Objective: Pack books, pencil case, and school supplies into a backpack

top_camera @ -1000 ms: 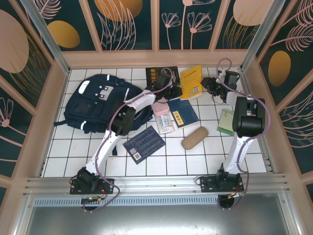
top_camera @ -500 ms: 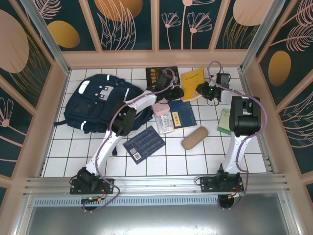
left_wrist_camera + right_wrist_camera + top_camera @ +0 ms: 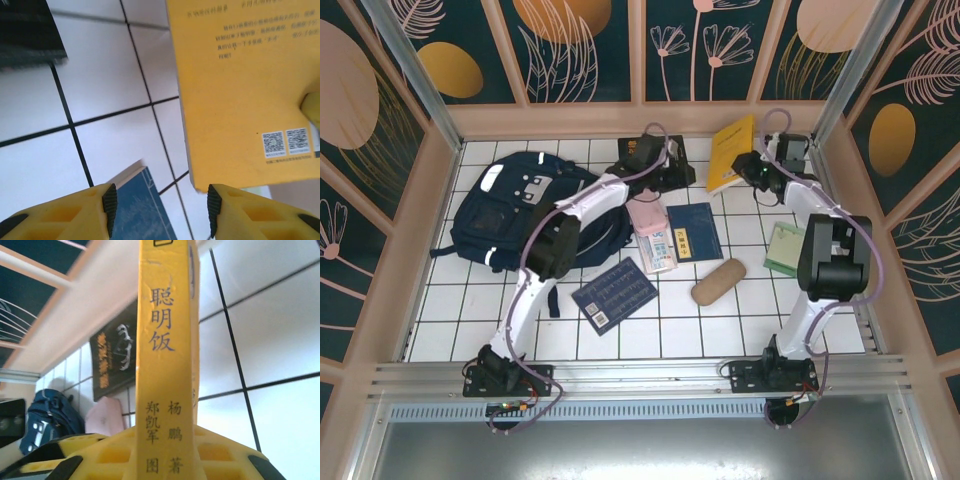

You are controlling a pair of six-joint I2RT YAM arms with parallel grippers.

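Note:
The bright yellow book (image 3: 732, 155) stands tilted on edge above the back right tiles, and my right gripper (image 3: 753, 170) is shut on it. In the right wrist view its spine (image 3: 165, 365) rises between my jaws (image 3: 167, 445). My left gripper (image 3: 681, 176) hovers open just left of it, with nothing between its pads (image 3: 109, 202); the yellow cover (image 3: 240, 90) hangs beside its right finger. The black book (image 3: 638, 148) lies partly under the left wrist. One navy book (image 3: 693, 232) and the grid-patterned one (image 3: 614, 293) lie flat mid-table. The navy backpack (image 3: 520, 210) sits at the left.
A pink item (image 3: 645, 215) and a printed packet (image 3: 658, 247) lie between the backpack and the navy book. A tan oval pencil case (image 3: 718, 281) rests nearer the front, and a pale green piece (image 3: 783, 248) lies by the right wall. Tall walls enclose the back and sides of the tiled floor.
The left gripper opened and let go of the yellow book. The right gripper closed on that book and raised it higher.

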